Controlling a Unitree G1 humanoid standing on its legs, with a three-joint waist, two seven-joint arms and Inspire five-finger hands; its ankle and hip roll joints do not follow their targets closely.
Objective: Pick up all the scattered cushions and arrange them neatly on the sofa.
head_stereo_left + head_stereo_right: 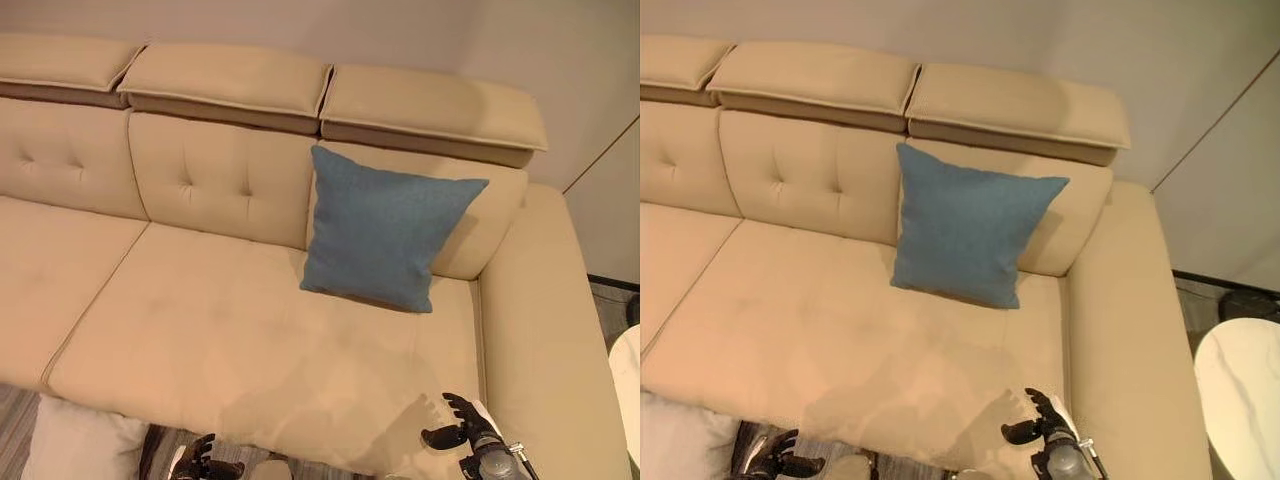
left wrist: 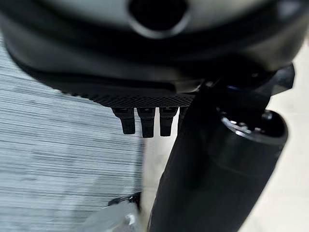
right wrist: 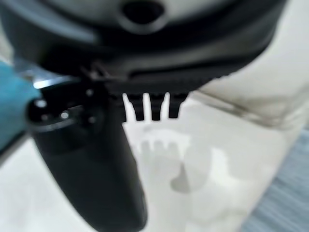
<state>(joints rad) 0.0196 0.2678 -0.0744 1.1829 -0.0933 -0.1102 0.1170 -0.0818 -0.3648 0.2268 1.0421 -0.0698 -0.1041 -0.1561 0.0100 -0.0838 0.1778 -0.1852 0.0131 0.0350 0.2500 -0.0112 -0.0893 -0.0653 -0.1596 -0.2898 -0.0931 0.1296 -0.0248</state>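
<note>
Sofa (image 1: pixel 230 330), beige, was spread across the head view. 1 blue cushion (image 1: pixel 385 228) was propped upright against the backrest at about 1 o'clock, resting on the seat. 1 pale cushion (image 1: pixel 75 440) was seen on the floor at 7 o'clock, below the seat's front edge. The right hand (image 1: pixel 462 425) was held over the seat at 5 o'clock, fingers spread, empty. The left hand (image 1: pixel 200 460) was seen at 6 o'clock, fingers loosely extended, empty.

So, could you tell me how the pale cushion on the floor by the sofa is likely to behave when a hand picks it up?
The pale cushion looks soft and puffy, so it will probably give and sag under the fingers rather than stay stiff. It is likely light for its bulk. Its fabric cover should grip fairly well, like the blue cushion propped on the sofa.
</note>
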